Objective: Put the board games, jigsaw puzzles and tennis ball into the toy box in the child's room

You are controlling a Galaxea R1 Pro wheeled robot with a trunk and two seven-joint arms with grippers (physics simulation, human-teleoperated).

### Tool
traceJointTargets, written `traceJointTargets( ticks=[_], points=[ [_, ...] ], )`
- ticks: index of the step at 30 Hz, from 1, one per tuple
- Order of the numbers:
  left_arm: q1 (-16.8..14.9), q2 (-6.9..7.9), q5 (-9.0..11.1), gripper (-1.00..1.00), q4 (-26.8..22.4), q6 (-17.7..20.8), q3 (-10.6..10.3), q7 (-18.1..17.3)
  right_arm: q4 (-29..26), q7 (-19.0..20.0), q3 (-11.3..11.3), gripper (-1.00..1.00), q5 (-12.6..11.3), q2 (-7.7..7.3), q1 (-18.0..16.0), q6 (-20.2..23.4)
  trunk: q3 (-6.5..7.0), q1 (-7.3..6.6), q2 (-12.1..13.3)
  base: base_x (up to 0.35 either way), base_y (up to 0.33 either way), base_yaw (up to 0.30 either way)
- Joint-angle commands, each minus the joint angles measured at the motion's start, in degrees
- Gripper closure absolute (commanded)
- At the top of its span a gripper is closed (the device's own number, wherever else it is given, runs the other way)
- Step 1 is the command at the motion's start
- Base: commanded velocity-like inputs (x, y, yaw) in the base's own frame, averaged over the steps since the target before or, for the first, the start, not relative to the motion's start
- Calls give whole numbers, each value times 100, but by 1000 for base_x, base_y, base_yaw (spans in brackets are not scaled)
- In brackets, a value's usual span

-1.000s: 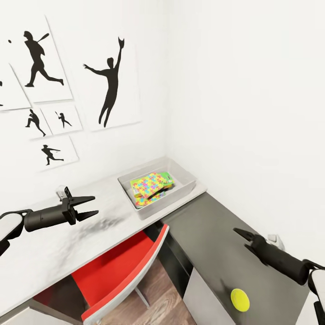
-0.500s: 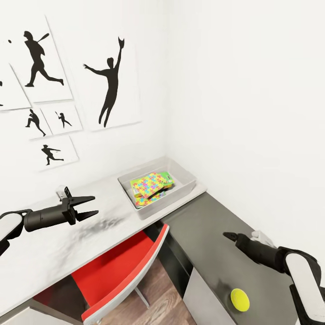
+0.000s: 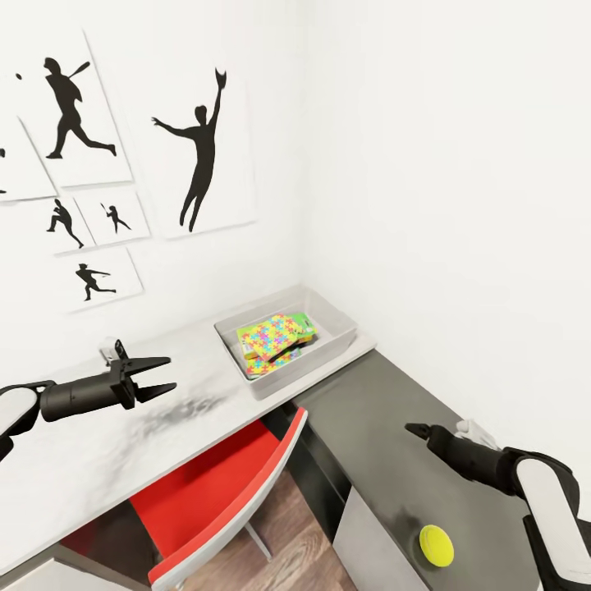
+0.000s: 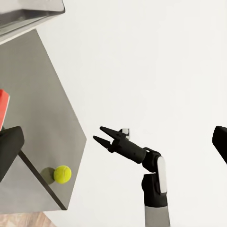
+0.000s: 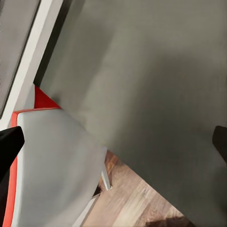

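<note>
Yellow-green tennis ball (image 3: 436, 545); multicoloured jigsaw puzzles (image 3: 275, 335); red chair (image 3: 215, 491).

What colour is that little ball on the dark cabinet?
Yellow-green. The ball shows best in the left wrist view, lying on the dark grey cabinet.

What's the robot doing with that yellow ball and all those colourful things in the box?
The robot is tidying toys into the toy box on the table. The jigsaw puzzles already lie inside it, on top of something green. The tennis ball is not in yet: it sits on the lower dark cabinet. The right gripper hangs above the cabinet, apart from the ball, and holds nothing. The left gripper hovers open over the table, empty too.
</note>
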Motion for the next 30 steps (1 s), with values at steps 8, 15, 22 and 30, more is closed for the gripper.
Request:
traceJointTargets(
  ticks=[8,15,22,30],
  points=[
    [-9,19,-22,-100,6,3,-17,-47,-5,-229,138,-100,-33,40,0,5,53,4,-12,0,0,0],
    [-9,20,-24,-100,6,3,-17,-47,-5,-1051,567,-100,-25,56,-67,-12,118,4,-12,0,0,0],
    [-9,20,-29,-100,6,3,-17,-47,-5,-1914,705,-100,-32,75,-128,-24,185,4,-12,0,0,0],
    [-9,18,-30,-100,6,3,-19,-47,-5,-2105,785,-100,-33,80,-138,-30,261,4,-12,0,0,0]
  ],
)
